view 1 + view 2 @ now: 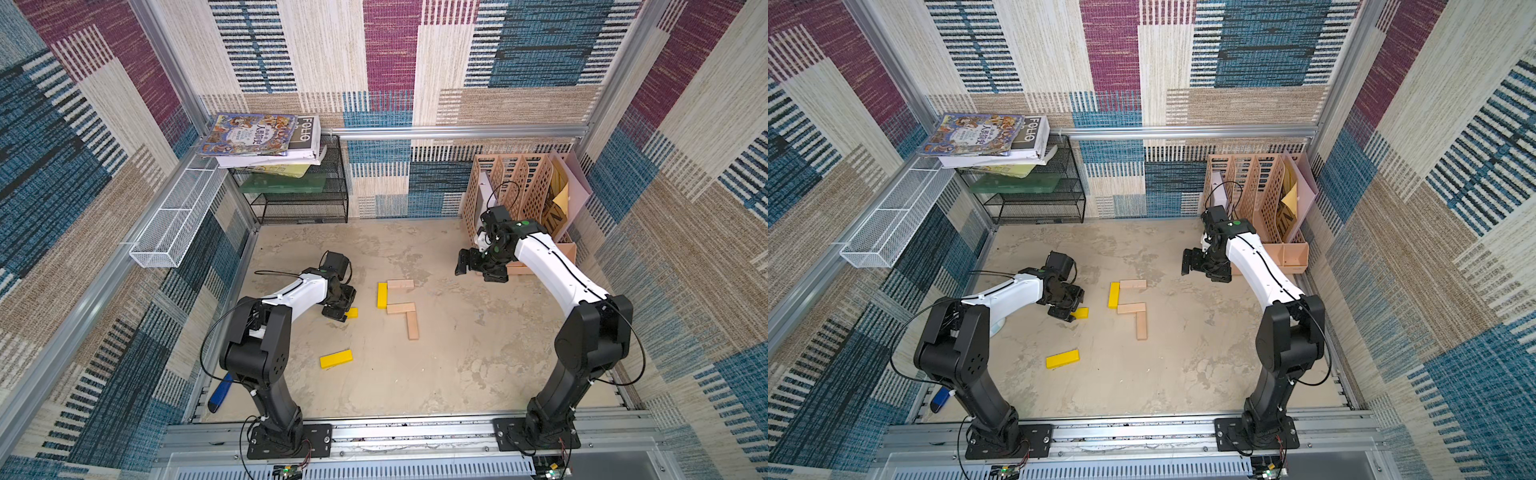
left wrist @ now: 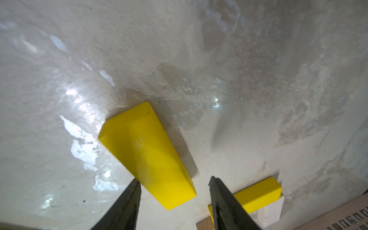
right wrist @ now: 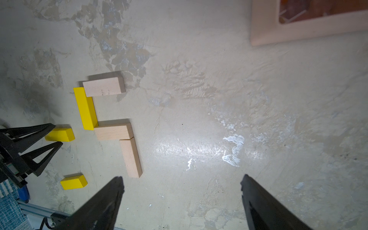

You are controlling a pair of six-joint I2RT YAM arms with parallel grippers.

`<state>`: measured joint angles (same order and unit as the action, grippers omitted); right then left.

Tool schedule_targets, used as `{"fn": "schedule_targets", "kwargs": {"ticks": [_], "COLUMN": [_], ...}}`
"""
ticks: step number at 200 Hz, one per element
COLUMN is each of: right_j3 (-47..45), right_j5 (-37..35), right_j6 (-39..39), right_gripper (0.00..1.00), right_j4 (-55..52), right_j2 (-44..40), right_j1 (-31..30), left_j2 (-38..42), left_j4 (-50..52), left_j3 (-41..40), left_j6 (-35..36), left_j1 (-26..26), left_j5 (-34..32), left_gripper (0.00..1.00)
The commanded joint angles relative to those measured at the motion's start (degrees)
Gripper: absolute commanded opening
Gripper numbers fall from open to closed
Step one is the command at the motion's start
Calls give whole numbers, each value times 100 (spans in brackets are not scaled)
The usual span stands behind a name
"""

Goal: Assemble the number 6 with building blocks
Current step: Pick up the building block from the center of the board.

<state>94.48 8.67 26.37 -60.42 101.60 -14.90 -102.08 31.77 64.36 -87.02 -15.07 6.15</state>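
A partial digit lies mid-table in both top views: a yellow block (image 1: 382, 295) as the spine, a tan block (image 1: 400, 285) across its top, a second tan block (image 1: 401, 308) across the middle and a third tan block (image 1: 412, 325) running down on the right. My left gripper (image 1: 343, 313) is low over another yellow block (image 1: 352, 312), which lies on the table. In the left wrist view that yellow block (image 2: 147, 155) sits between the open fingers (image 2: 131, 199), with a clear gap on one side. A loose yellow block (image 1: 336, 359) lies nearer the front. My right gripper (image 3: 181, 183) hangs open and empty at the back right.
A tan file organizer (image 1: 519, 191) stands right behind the right gripper. A black mesh shelf (image 1: 299, 208) with books fills the back left corner, beside a white wire basket (image 1: 178, 224). A dark-blue object (image 1: 219, 392) lies by the left arm's base.
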Motion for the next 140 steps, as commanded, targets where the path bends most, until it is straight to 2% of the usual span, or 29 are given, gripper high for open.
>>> {"fn": "schedule_targets", "kwargs": {"ticks": [1, 33, 52, 73, 83, 114, 140], "right_j3": [88, 89, 123, 167, 192, 244, 349], "right_j5": [-4, 11, 35, 35, 37, 56, 91], "right_j6": [-66, -36, -20, -23, -18, 45, 65], "right_gripper": [96, 95, 92, 88, 87, 87, 87], "right_j4": [-84, -108, -114, -135, -145, -144, -141], "right_j2": [41, 53, 68, 65, 57, 40, 45], "right_j1": [13, 13, 13, 13, 13, 16, 13], "left_j2": [-58, -22, -45, 32, 85, -18, -273], "left_j4": [-63, -116, -165, -64, 104, 1193, 1741], "left_j3": [-85, -219, -304, -320, -271, 545, 1246], "left_j6": [-249, -308, -304, -165, 26, 1646, 3535], "left_j1": [-11, -15, -15, -22, -14, -17, -82], "left_j5": [114, 114, 196, 268, 278, 353, 893], "left_gripper": [58, 52, 28, 6, 0, 0, 0]}}
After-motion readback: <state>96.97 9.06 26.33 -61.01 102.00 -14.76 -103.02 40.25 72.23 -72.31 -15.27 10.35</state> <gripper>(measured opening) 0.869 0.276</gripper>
